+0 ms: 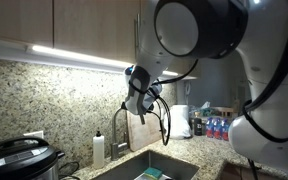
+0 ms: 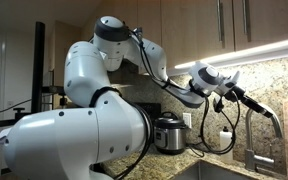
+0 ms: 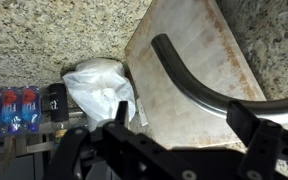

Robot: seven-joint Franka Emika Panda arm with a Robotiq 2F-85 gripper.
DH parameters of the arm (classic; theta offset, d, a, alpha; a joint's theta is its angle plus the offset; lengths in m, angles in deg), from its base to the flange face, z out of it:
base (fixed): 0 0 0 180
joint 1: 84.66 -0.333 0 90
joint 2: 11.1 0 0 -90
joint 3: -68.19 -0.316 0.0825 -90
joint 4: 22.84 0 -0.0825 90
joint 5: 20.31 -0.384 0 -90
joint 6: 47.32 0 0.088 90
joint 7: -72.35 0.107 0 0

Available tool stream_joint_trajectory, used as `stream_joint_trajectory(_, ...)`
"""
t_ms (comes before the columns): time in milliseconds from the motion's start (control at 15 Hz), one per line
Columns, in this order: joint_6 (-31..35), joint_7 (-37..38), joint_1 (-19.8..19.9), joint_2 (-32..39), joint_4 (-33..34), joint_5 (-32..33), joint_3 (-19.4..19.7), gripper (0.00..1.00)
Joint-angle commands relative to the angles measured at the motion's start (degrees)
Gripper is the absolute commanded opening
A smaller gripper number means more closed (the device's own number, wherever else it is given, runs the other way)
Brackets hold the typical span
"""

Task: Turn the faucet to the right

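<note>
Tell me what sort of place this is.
Most likely a home kitchen: a sink with a gooseneck faucet, an electric cooker on the counter, and a speckled granite backsplash under lit wood cabinets.

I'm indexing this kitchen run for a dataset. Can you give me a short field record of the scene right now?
setting: kitchen counter with a speckled granite backsplash
faucet: arched spout, close in the wrist view
gripper: open, near the spout, not closed on it
behind faucet: cutting board standing against the backsplash
nearby: white soap bottle, cooker, water bottles
</note>
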Motion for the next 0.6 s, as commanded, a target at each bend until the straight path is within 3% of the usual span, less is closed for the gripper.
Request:
stream_joint_trajectory(0,0.3,-2.9,3.6,0.3,1.9,-2.1,-2.5,1.00)
stream_joint_trajectory(533,-0.4,-4.7,11.6,0.6,7.0,-4.0,-8.9,1.00)
